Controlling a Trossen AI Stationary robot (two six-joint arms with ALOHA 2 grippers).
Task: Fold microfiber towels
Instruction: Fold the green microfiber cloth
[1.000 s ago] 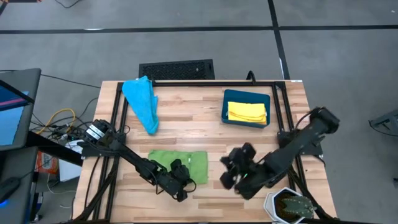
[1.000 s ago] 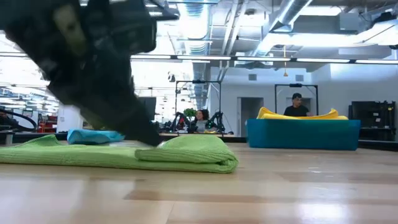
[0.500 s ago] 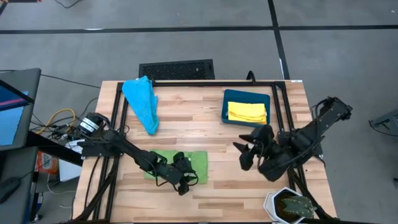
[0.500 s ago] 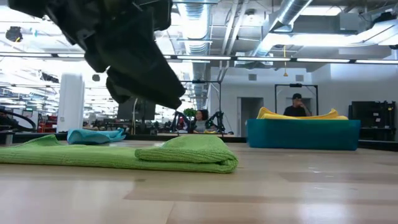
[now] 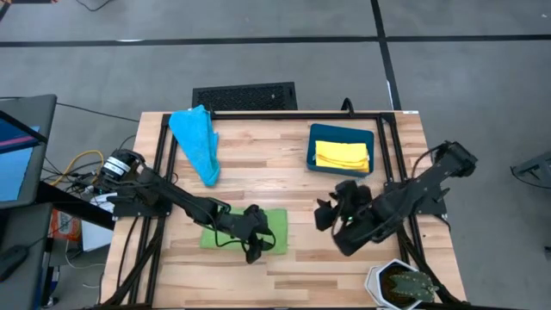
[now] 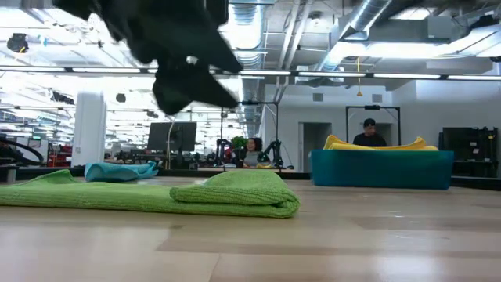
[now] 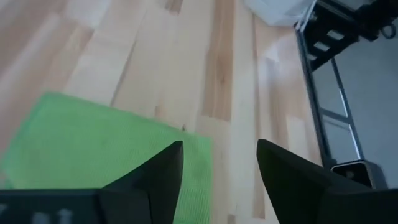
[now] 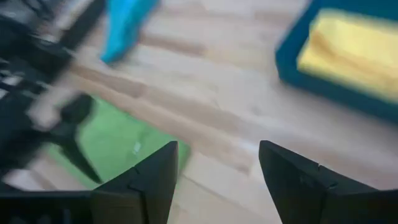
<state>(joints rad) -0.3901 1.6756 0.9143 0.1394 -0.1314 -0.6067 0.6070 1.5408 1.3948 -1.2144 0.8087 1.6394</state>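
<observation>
Left gripper [image 5: 256,244] hangs low over the folded green microfiber towel [image 5: 213,238], fingers spread, empty. Right gripper [image 5: 330,217] raised beside it over bare wooden table [image 5: 258,172], jaws wide.

1. The setting is showing itself as an open-plan robotics lab or industrial office.
2. Exposed ducts [image 6: 258,39] and strip lights are running along the high ceiling.
3. A wooden work surface [image 5: 258,164] inside a black metal frame [image 5: 258,114] is standing on a grey concrete floor [image 5: 258,52].
4. People [image 6: 369,133] are sitting at further robot rigs [image 6: 249,129] in the background.
5. Loose cables [image 5: 82,164] are lying beside the surface.
</observation>
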